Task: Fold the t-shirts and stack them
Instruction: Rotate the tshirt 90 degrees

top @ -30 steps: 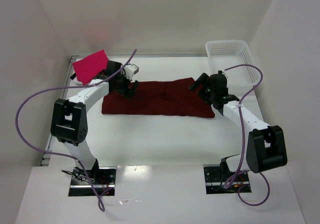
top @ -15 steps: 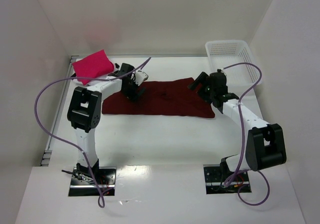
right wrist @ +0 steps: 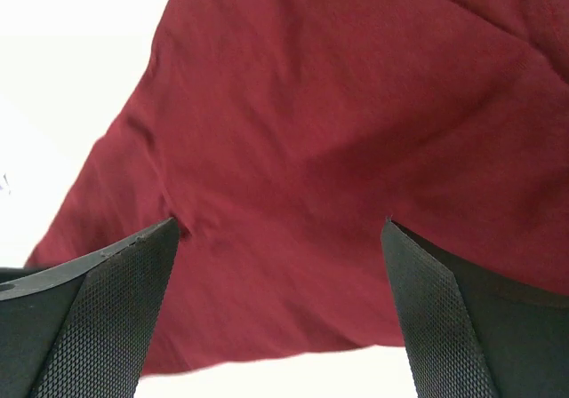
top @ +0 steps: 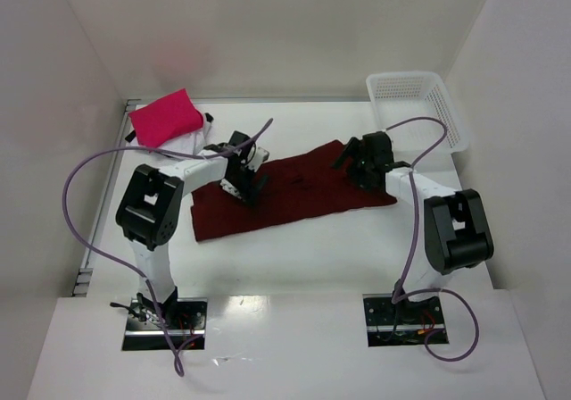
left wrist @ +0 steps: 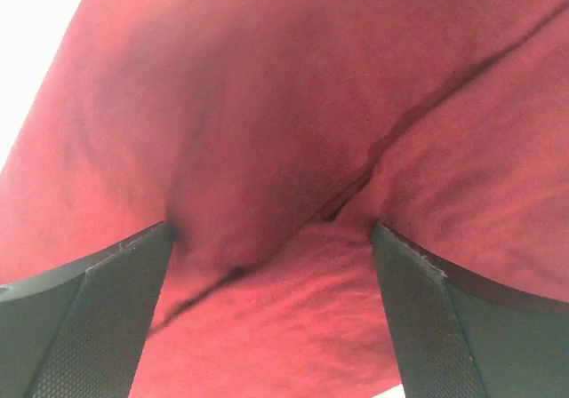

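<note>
The maroon t-shirt (top: 299, 193) no longer lies straight across the tabletop (top: 303, 257) as it did half a second ago. It now slants. The end under the left gripper (left wrist: 271, 231) has been dragged toward the arm bases, and the end under the right gripper (right wrist: 280, 226) sits farther back. The left gripper has come nearer and inward with the cloth. The right arm's elbow has drawn in closer to its gripper.

The left arm reaches forward from its base, bends at the elbow and angles inward, with its wrist tipped down onto the shirt. Its fingers (left wrist: 107, 309) are spread apart and press into the fabric, and a soft ridge of maroon cloth is bunched up between them. The right arm bends more tightly, its forearm pointing inward and its wrist also tipped down. Its fingers (right wrist: 462, 318) are likewise spread wide a little above the shirt, close to the cloth's edge, with bare tabletop showing just past them. Neither gripper is pinched on the cloth.

The folded pink t-shirt (top: 162, 120) rests beyond and outward of the left gripper, well apart from it. The white mesh basket (top: 403, 78) stands beyond and outward of the right gripper.
</note>
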Robot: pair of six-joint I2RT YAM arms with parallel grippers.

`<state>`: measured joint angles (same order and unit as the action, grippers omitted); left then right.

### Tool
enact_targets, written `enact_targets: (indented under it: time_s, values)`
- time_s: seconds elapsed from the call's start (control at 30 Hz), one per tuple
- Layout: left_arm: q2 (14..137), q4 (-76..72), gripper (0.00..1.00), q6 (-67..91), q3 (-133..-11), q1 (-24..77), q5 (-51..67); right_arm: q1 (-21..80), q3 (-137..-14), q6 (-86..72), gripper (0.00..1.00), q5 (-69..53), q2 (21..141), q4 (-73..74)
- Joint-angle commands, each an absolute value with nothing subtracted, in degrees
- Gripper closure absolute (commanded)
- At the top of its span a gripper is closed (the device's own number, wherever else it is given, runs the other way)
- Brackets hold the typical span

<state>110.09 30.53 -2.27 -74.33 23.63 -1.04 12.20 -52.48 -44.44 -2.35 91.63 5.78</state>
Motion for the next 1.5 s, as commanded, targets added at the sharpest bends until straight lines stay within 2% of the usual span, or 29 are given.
enact_targets:
  time_s: [0.0, 0.2, 0.63, 0.97, 1.13, 1.47]
  values:
    - [108.14, 38.67, 0.0, 5.5, -69.13, 26.97, 3.72, 13.87, -57.17, -42.36, 0.0, -2.55, 94.36, 6.31]
    - [102.52, 38.67, 0.0, 15.16, -64.98, 33.04, 7.12, 17.57, -58.44, -42.36, 0.0, -0.37, 98.5, 5.71]
    - [97.82, 34.51, 0.0, 18.02, -60.25, 33.13, 10.6, 21.71, -71.3, -43.51, 0.0, 2.72, 113.57, 11.69]
    - [99.0, 32.7, 0.0, 18.02, -58.45, 33.13, 15.98, 25.32, -92.08, -41.75, 0.0, 0.18, 127.22, 15.85]
    - [99.14, 31.29, 0.0, 20.42, -58.45, 33.75, 18.3, 28.41, -98.69, -41.75, 0.0, 1.23, 131.49, 16.0]
    - [103.62, 27.65, 0.0, 24.32, -59.77, 40.17, 21.09, 29.79, -117.16, -39.29, 0.0, 0.0, 140.89, 21.33]
